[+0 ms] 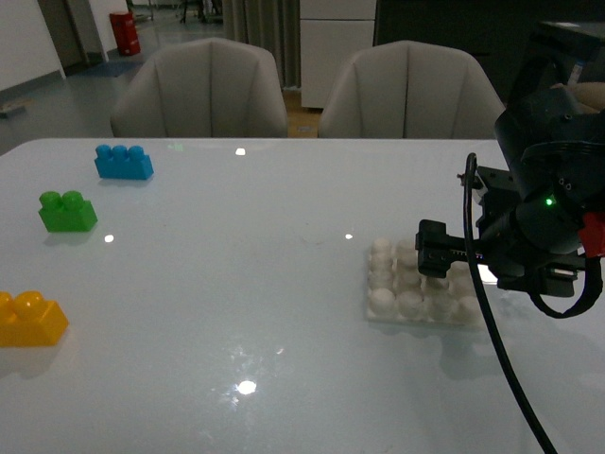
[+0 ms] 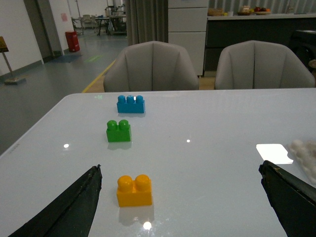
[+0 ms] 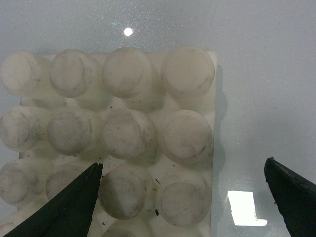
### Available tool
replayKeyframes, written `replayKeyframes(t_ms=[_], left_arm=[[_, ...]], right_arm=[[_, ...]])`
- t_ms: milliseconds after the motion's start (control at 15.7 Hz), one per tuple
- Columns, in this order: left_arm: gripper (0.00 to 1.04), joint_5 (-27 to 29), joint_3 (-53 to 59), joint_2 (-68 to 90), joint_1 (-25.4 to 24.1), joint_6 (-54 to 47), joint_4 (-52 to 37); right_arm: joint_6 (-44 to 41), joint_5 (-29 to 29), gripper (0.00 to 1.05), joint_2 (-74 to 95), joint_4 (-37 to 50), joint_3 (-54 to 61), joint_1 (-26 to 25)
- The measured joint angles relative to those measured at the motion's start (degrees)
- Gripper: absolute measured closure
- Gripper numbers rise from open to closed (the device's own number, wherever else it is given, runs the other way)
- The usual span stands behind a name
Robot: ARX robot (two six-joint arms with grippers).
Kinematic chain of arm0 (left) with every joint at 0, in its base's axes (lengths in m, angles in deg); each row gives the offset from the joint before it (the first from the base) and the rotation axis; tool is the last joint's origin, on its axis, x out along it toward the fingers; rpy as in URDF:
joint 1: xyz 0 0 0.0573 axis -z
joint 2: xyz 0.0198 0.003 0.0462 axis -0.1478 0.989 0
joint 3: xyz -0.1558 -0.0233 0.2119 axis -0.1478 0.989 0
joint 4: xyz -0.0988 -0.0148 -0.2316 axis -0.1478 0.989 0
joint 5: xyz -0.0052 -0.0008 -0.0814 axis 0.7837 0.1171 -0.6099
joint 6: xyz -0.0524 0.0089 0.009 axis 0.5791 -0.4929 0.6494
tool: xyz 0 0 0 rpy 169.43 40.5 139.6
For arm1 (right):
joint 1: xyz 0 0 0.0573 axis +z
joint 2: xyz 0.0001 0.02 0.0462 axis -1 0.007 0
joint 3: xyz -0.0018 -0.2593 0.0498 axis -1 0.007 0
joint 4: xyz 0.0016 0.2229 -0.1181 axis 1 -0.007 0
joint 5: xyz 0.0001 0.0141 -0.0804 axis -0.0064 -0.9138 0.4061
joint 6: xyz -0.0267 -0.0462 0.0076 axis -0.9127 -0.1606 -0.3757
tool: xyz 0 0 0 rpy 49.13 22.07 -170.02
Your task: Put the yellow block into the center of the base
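Note:
The yellow block (image 1: 30, 320) sits on the white table at the front view's far left edge. It shows in the left wrist view (image 2: 134, 190) between my open left gripper's fingers (image 2: 74, 207), nearer one of them. My left gripper (image 2: 180, 207) is empty and is not in the front view. The white studded base (image 1: 416, 288) lies at the right of the table. My right gripper (image 1: 433, 251) hovers over the base, open and empty. The right wrist view shows the base (image 3: 118, 133) close up, with the right gripper (image 3: 185, 197) over its edge.
A green two-stud brick (image 1: 66, 211) and a blue three-stud brick (image 1: 124, 162) stand at the table's far left; both show in the left wrist view, green (image 2: 118, 131), blue (image 2: 131, 103). Two grey chairs (image 1: 203, 90) stand behind the table. A cable (image 1: 496, 350) hangs from the right arm.

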Motion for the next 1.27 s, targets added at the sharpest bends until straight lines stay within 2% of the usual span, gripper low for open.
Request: replayKeyframes(t_ms=[509,1273], left_arm=[[0.07,0.0,0.0,0.0,0.0,-0.02,-0.02],[0.07,0.0,-0.02,0.0,0.0,-0.02,-0.02]], right_arm=[[2.6,-0.44,0.06,1.07,0.31,0.17,3.06],[6.67,-3.5,0.06,7.37,-4.68,-12.39,13.73]])
